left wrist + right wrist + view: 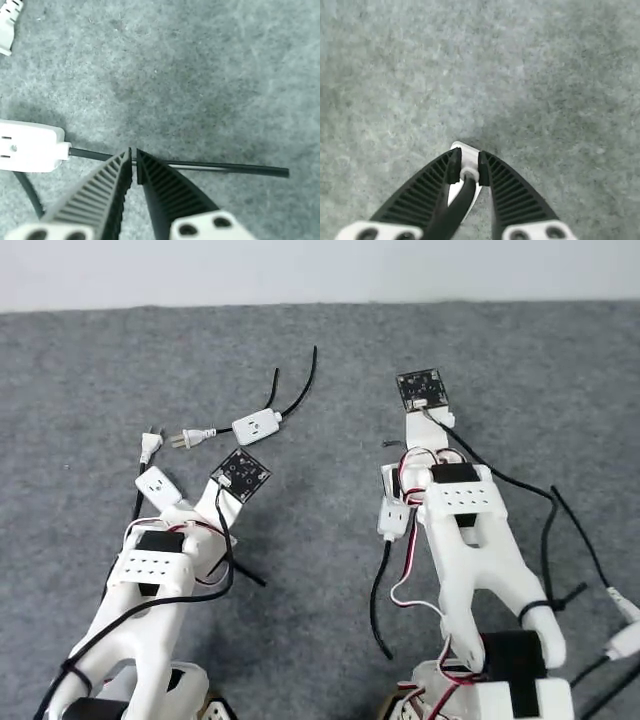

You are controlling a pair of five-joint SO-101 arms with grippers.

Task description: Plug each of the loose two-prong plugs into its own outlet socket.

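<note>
Right claw clamps what looks like a white plug low over the tabletop; left claw sits closed beside a socket. Likely light and rigid, plugs suit a body grip, not floppy cords.

We see a robotics lab: a grey felt surface, a plain pale wall behind, and the left arm and right arm with bare wires and open circuit boards.

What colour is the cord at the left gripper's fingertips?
Black; the cord shows best in the left wrist view.
</note>
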